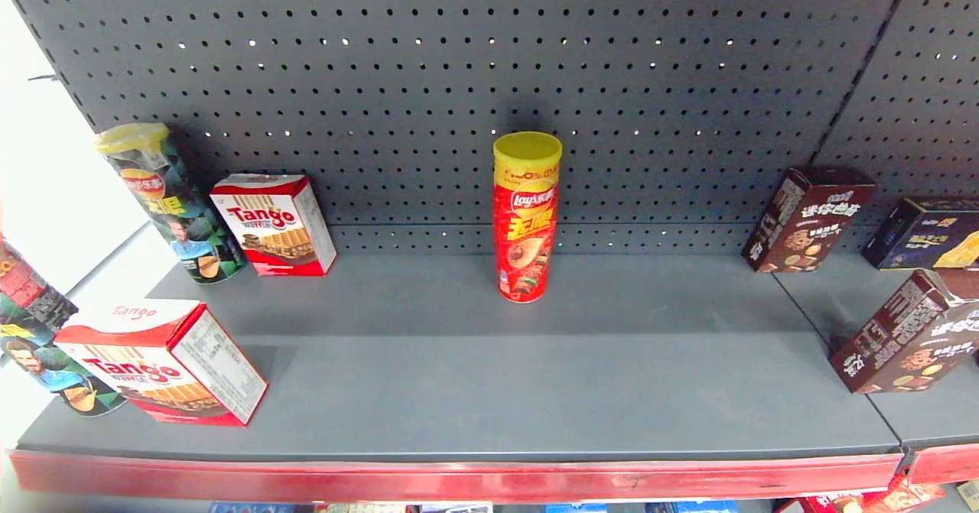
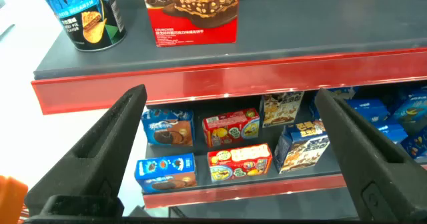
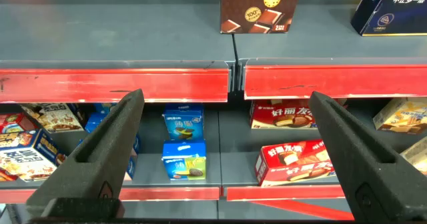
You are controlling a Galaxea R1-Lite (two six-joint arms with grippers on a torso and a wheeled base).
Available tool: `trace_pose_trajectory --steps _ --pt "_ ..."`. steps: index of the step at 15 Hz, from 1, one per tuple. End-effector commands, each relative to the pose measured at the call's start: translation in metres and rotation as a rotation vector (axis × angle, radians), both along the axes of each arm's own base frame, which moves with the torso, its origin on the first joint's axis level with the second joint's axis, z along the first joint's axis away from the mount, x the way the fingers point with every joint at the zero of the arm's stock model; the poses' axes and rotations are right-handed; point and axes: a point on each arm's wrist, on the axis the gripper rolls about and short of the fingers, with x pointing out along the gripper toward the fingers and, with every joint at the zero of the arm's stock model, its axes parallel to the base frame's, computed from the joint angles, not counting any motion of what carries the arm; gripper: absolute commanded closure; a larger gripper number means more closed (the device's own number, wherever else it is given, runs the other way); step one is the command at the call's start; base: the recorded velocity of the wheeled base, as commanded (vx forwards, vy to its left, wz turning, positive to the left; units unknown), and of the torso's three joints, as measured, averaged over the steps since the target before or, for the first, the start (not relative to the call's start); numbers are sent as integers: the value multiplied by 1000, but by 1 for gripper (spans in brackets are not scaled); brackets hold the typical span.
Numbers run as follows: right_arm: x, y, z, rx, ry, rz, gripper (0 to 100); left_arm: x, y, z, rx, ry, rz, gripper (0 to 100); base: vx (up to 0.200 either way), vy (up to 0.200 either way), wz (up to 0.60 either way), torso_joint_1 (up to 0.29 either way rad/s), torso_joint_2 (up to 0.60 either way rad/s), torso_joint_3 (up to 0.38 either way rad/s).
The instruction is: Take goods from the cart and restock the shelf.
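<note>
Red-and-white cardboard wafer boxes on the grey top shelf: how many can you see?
2. One red-and-white cardboard wafer box stands back left beside a dark cylindrical chip can; the other wafer box sits front left by the shelf's red front strip. More could be hidden off-frame.

Dark grey pegboard backing (image 1: 459, 77) behind shelf (image 1: 535, 375) (light pinpoints through holes); white glare (image 1: 46, 169) far left.

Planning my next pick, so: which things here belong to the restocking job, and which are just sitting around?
Job:
shelf
red chip can, upright mid-shelf
left claw and right claw, both open and empty

Probably just sitting there:
front wafer box
brown cookie box at the back
blue biscuit box on the lower shelf
</note>
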Motion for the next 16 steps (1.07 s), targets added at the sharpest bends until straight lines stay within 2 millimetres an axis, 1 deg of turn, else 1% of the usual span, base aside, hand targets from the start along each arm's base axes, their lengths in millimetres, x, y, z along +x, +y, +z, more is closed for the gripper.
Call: trace_pose_trajectory --steps 1,9,16 --pt "0 0 0 0 1 0 0 0 0 0 0 1 0 0 0 0 0 0 0 0" --pt "0 0 0 0 2 0 0 0 0 0 0 1 0 0 0 0 0 0 0 0" --pt "0 0 0 -13 1 2 0 0 0 0 0 1 0 0 0 0 600 6 6 2"
